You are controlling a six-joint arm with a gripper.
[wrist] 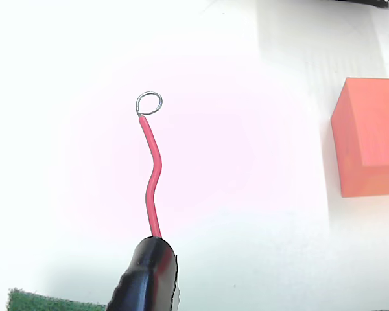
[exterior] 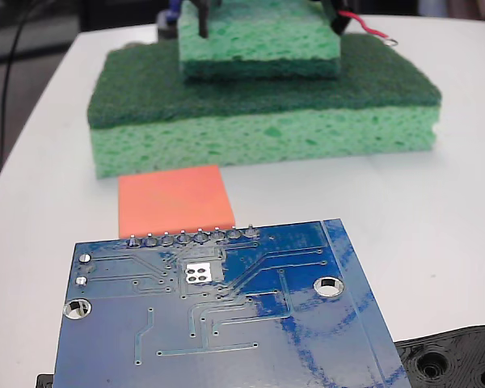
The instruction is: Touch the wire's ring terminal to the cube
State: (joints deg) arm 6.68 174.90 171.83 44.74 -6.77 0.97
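Nearest the fixed camera, a blue circuit board is seen with its trace side up and a row of solder pads along its far edge; no lettering can be read on it. A black perforated part is seen at the board's lower right corner. Just behind the board, with a gap of bare table between them, the cube is set flat on the white table. Behind the cube, a large green sponge is laid with a smaller green sponge stacked on top.

Farthest back, at the top edge, the gripper is only partly shown above the small sponge; whether its fingers are apart or together cannot be told, perhaps because most of it is cropped. The red wire is carried out to its right, ending in the ring terminal in the air over the white table.

In the wrist view, the ring terminal is held ahead of the black holder, and the cube is seen well apart, to the ring's right.
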